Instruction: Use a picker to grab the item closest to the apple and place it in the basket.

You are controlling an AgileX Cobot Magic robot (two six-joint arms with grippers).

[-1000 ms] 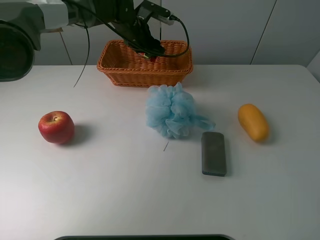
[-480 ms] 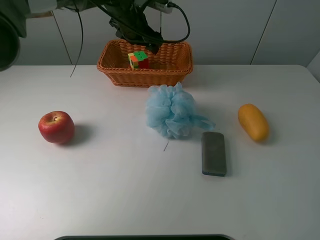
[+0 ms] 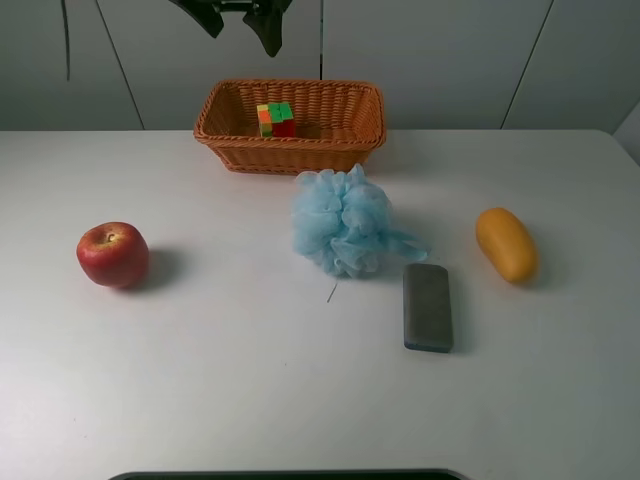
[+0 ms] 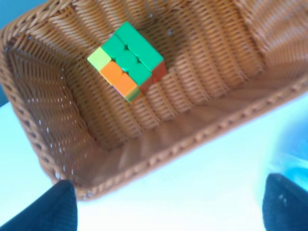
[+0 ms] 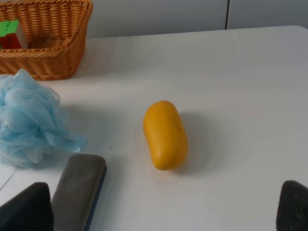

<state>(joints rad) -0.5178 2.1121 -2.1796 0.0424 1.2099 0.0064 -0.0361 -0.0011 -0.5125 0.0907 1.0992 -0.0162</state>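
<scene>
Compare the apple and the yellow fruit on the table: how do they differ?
The apple is red with yellowish streaks; the yellow fruit is plain orange-yellow. The apple is round, dimple up; the yellow fruit is elongated, lying on its side. Both rest on the white table.

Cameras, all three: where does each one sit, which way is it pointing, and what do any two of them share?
Exterior high: mounted high at the near side of the table, looking down across it toward the basket and back wall; only the left gripper shows, hanging above the basket.
Left wrist: over the basket, looking down at the cube inside; its open fingertips edge the picture.
Right wrist: high over the table, facing the mango; the open right gripper edges the picture.
Shared: all three show basket and cube.
</scene>
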